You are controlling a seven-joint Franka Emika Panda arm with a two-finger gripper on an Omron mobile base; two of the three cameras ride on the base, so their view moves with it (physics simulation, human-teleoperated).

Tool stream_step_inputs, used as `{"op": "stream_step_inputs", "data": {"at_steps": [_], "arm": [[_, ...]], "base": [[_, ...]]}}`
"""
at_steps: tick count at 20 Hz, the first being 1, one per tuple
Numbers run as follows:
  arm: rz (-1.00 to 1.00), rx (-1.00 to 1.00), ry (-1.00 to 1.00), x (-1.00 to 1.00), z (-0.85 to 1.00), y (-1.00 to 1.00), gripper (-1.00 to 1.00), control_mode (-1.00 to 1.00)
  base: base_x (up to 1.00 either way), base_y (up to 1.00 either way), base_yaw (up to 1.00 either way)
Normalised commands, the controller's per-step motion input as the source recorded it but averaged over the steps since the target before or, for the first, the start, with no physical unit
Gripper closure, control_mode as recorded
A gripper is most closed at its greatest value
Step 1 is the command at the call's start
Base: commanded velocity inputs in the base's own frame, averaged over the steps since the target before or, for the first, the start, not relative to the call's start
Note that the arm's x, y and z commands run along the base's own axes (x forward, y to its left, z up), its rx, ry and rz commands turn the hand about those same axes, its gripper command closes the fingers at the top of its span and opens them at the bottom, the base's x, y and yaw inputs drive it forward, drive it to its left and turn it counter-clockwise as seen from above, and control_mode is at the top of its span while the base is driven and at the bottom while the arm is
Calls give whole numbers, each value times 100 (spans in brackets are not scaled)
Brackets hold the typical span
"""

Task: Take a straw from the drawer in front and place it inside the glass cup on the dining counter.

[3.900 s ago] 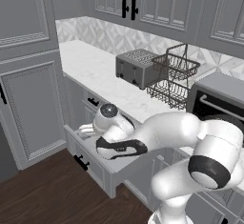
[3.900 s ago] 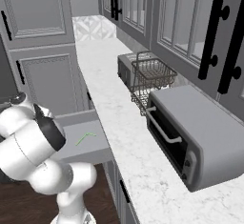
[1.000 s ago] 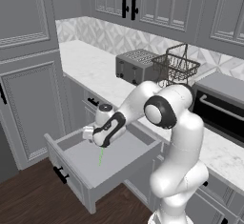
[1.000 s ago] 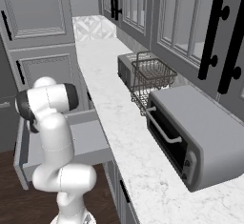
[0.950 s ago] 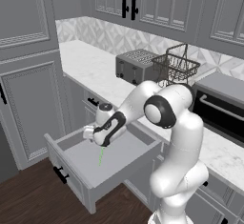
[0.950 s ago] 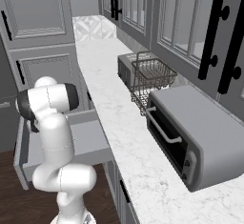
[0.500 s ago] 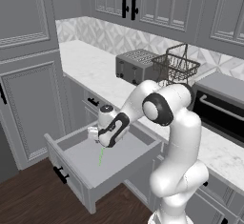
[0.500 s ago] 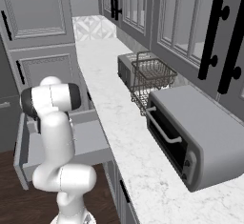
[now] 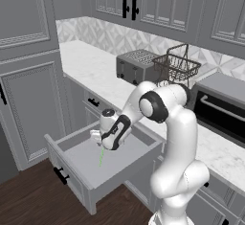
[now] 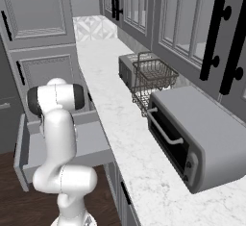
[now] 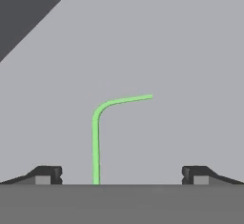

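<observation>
Grey kitchen, drawer pulled out; straw on its floor, bent, between fingertips. Gripper wide, empty, above it. Step: reach. Next: descend, centre straw, close

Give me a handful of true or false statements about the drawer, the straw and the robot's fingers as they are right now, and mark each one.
1. The drawer is pulled open. True.
2. The straw is straight from end to end. False: it has a bend, with a short part turning off to one side.
3. The fingers are clamped on the straw. False: they stand wide apart, with the straw lying loose on the drawer floor between them.
4. The gripper hangs over the open drawer. True.
5. A toaster sits on the counter beside a wire basket. True.
</observation>
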Motion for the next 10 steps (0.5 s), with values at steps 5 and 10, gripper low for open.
{"op": "stream_step_inputs", "data": {"at_steps": [5, 10], "arm": [[-4, 0, 5, 38, -18, 0, -100, -100], [-4, 0, 8, 30, -17, 2, -100, -100]], "base": [[0, 0, 0], [0, 0, 0]]}}
